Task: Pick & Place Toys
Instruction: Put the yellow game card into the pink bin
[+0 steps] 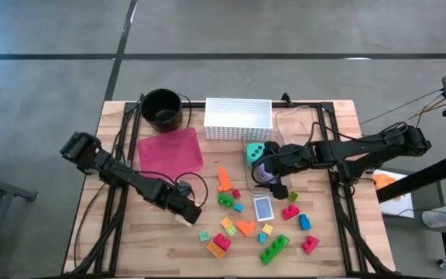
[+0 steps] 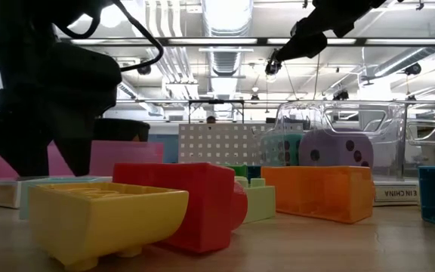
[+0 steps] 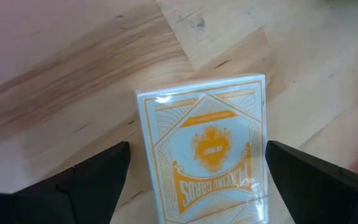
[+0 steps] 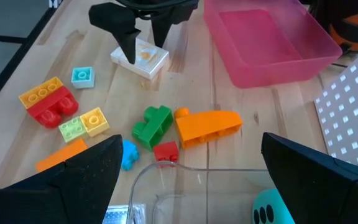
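- We see the left gripper (image 1: 183, 218) low over the wooden counter (image 1: 324, 256), at about 6 o'clock from the pink tray (image 1: 169, 149).
- Its jaws stand wide open on both sides of a white card deck (image 3: 207, 149) with orange print; the deck lies flat on the counter and we see no finger touching it.
- The right gripper (image 1: 273, 172) hovers near the counter's centre, jaws also wide open and holding nothing, above a clear container (image 4: 185, 190).
- The teal die (image 1: 255, 149) and the purple die (image 1: 263, 172) sit just beside this gripper, at 6 o'clock from the white basket (image 1: 238, 118).
- The small coloured blocks (image 1: 246, 229) are scattered at 6 o'clock from the dice, toward the counter's front edge.
- A black bucket (image 1: 162, 108) stands at 9 o'clock from the basket.
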You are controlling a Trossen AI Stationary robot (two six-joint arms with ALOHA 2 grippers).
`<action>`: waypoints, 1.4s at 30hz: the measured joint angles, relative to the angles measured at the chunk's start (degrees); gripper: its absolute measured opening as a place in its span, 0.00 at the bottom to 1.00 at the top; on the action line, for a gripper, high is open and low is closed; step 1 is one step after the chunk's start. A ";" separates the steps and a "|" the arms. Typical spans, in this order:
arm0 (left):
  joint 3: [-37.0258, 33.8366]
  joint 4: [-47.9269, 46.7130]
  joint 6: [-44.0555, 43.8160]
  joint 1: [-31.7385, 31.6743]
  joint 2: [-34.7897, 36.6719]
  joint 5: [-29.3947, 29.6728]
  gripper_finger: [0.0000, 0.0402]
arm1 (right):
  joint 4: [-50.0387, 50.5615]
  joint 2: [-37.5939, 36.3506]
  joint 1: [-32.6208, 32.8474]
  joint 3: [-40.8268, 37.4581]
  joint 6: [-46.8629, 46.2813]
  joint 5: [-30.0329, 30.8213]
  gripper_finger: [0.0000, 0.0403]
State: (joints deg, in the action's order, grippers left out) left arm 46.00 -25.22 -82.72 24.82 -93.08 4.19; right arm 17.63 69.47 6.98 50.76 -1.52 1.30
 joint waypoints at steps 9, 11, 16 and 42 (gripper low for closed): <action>1.63 2.53 0.32 0.17 -0.20 -0.81 0.95 | 0.00 -0.02 0.02 0.02 0.00 0.02 0.94; 1.57 2.27 0.17 0.15 -0.87 -0.80 0.95 | 0.01 -0.02 0.01 0.02 0.00 0.02 0.94; 2.89 0.90 1.97 -0.16 -1.71 -3.81 0.95 | -0.02 -0.04 0.00 -0.10 0.00 0.02 0.94; 29.95 -28.92 7.71 -0.05 -14.47 -3.02 0.95 | -0.43 -0.09 0.00 -0.22 0.01 0.02 0.94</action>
State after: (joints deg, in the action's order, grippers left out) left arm 75.94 -54.14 -75.00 24.77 -107.55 1.16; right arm 17.20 69.38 6.98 50.54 -1.51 1.32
